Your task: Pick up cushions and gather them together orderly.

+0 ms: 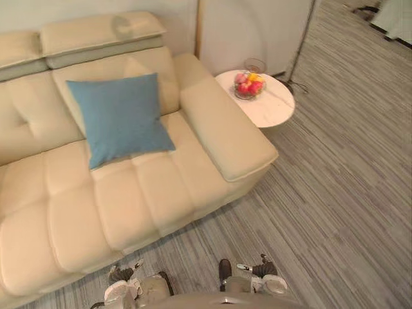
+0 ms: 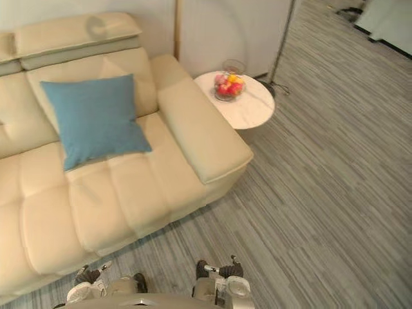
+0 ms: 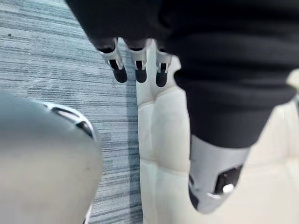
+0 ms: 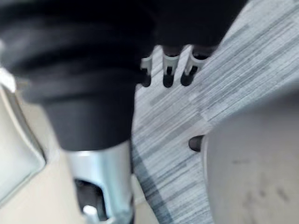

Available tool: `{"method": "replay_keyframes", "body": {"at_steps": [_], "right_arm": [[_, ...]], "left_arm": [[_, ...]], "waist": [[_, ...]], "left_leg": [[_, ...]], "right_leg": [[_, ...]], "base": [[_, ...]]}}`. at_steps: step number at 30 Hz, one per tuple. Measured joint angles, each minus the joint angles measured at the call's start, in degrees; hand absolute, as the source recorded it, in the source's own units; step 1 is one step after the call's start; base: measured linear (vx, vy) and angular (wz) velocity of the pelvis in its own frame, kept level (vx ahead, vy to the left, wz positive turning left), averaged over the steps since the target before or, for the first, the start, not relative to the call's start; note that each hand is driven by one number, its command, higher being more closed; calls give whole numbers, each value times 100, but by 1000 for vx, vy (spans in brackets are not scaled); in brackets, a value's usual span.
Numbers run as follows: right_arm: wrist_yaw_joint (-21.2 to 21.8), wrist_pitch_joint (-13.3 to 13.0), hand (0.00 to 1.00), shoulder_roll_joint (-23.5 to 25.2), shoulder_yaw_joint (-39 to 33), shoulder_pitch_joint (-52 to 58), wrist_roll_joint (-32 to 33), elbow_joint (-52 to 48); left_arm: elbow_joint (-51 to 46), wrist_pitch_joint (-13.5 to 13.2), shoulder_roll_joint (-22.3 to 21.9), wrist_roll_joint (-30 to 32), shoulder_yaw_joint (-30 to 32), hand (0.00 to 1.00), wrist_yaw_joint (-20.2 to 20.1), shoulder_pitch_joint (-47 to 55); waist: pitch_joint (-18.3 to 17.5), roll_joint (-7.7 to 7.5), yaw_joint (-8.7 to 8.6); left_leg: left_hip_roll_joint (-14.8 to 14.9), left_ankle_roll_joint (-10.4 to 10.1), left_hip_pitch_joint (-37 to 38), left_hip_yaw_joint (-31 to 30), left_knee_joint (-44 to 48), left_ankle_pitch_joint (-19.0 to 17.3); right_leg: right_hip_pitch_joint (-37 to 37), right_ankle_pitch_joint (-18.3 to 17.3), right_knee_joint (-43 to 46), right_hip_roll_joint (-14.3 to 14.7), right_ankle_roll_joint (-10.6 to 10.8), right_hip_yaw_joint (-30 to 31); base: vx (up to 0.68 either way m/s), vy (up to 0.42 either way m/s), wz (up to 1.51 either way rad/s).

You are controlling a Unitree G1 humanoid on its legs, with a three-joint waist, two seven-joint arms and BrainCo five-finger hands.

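While both hung released and empty, the left hand by the sofa's front edge and the right hand over striped grey carpet, the blue cushion leaned square-on against the backrest near the armrest end. It was ahead and leftward, probably nearer the left hand.

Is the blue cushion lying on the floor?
No, the blue cushion rests on the cream sofa, leaning against its backrest.
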Motion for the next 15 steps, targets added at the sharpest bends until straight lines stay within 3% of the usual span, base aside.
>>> {"method": "replay_keyframes", "body": {"at_steps": [1,2,3,4,5,6,7,8,9,12,14,15], "right_arm": [[0,0,0,2,26,-44,0,3],[3,4,0,7,29,-80,2,6],[2,7,0,0,13,-83,3,16],[1,7,0,-38,3,-73,2,29],[0,1,0,-68,4,-82,2,30],[-1,5,0,-115,-6,-178,1,81],[-3,10,0,-123,-45,-208,1,109],[-13,9,0,-156,-197,-276,2,216],[-24,22,0,-159,-240,-311,2,354],[-29,18,0,-218,-244,-382,15,499],[-50,35,0,-255,-263,-313,90,505],[-55,38,0,-271,-265,-306,146,499]], "left_arm": [[17,0,-3,49,-6,0,-19,-15],[3,2,2,72,-15,0,-68,-46],[3,2,1,95,-30,0,-74,-49],[-41,2,8,100,-153,0,-75,-21],[-72,5,5,99,-210,0,-78,-45],[-42,8,43,96,-247,0,-84,-36],[-42,9,25,95,-272,0,-87,-47],[-58,-2,-39,92,-383,0,-79,-60],[-11,9,32,89,-430,0,-81,-101],[169,10,66,93,-538,0,-111,-188],[163,14,44,96,-593,0,-168,-193],[148,10,50,96,-578,0,-177,-194]], "waist": [[21,43,6],[55,102,-17],[51,87,-19],[26,39,-15],[34,68,-54],[4,177,8],[-25,265,24],[-3,322,4],[6,242,1],[7,292,-53],[50,298,-52],[74,305,-60]], "left_leg": [[133,20,69,317,-13,4],[318,60,173,825,-34,1],[334,46,257,989,-41,-14],[342,-4,467,1342,64,-73],[366,-45,545,1447,192,-145],[465,-48,710,1510,70,-155],[458,-42,837,1591,-149,-146],[491,-207,1088,1907,-399,-60],[444,-366,1270,2105,-300,-167],[819,-246,1126,1581,529,-154],[1291,46,642,950,2166,-96],[1291,60,554,788,2440,-152]], "right_leg": [[-79,208,-98,107,-193,-256],[-219,-152,88,34,-711,-1307],[-274,-449,336,-64,-784,-1800],[-342,-826,780,-346,-840,-2725],[-333,-825,907,-361,-865,-3041],[-235,-1100,628,-130,-1079,-3189],[-141,-1396,640,-179,-1053,-3499],[-114,-1696,1267,-558,-987,-3914],[-185,-1644,1490,-621,-740,-3864],[-210,-1728,1383,-228,-710,-3359],[-25,-1738,1289,29,-733,-2935],[39,-1743,1267,74,-744,-2839]], "base": [[33,-104,-166],[17,-99,-159],[40,-134,-165],[42,-64,-125],[59,-141,-174],[40,-144,-141],[58,-187,-169],[96,-209,-155],[85,-202,-148],[127,-232,-115],[123,-140,-97],[129,-70,-89]]}}
